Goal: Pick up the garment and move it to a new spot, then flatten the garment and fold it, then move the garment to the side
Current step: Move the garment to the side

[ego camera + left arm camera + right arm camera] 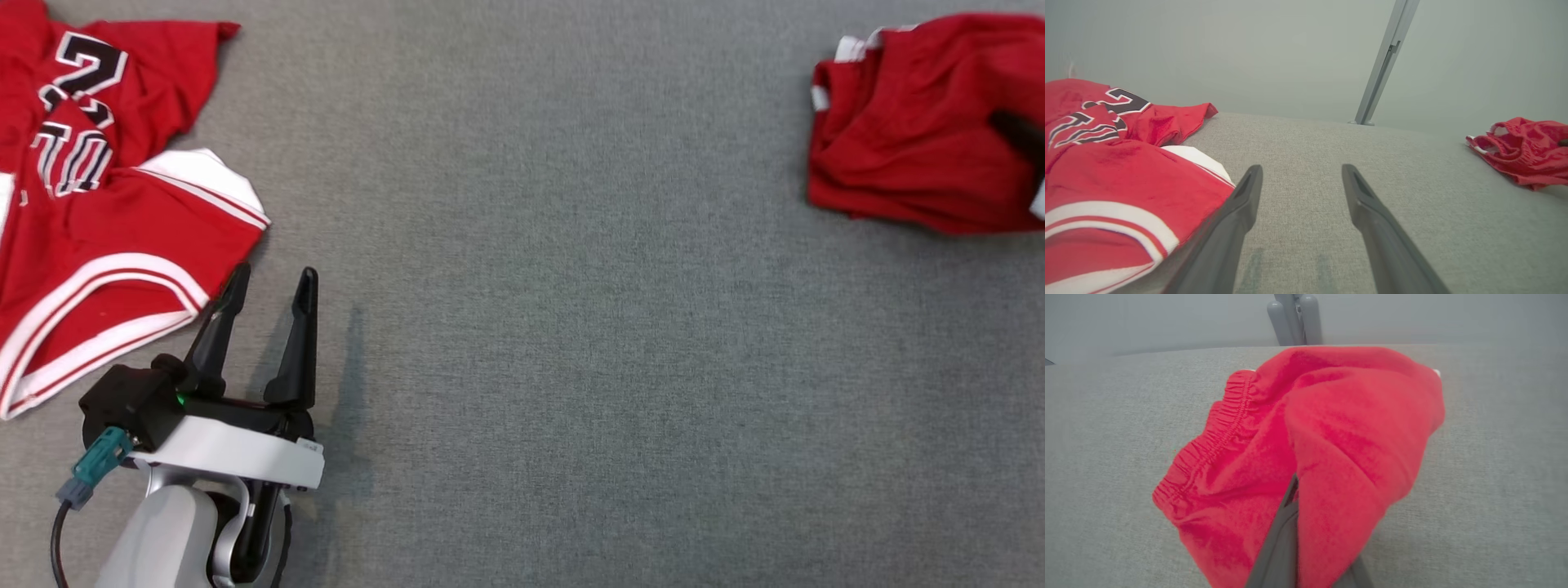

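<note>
A bunched red garment [914, 131] with white trim and an elastic waistband lies at the far right of the grey cloth table. My right gripper [1016, 131] is shut on it, and only a dark part shows among the folds. In the right wrist view the red fabric [1331, 437] drapes over my closed fingers [1282, 547], hiding their tips. My left gripper [276, 273] stands open and empty at the lower left. In the left wrist view the same garment [1527, 151] lies far off to the right of my open left gripper [1302, 169].
A red jersey [106, 237] with dark numbers and white bands lies spread at the far left, its hem just beside my left fingers; the left wrist view has this jersey [1106, 171] too. The grey table [571, 327] stretches between the two. A metal post [1384, 61] rises beyond the far edge.
</note>
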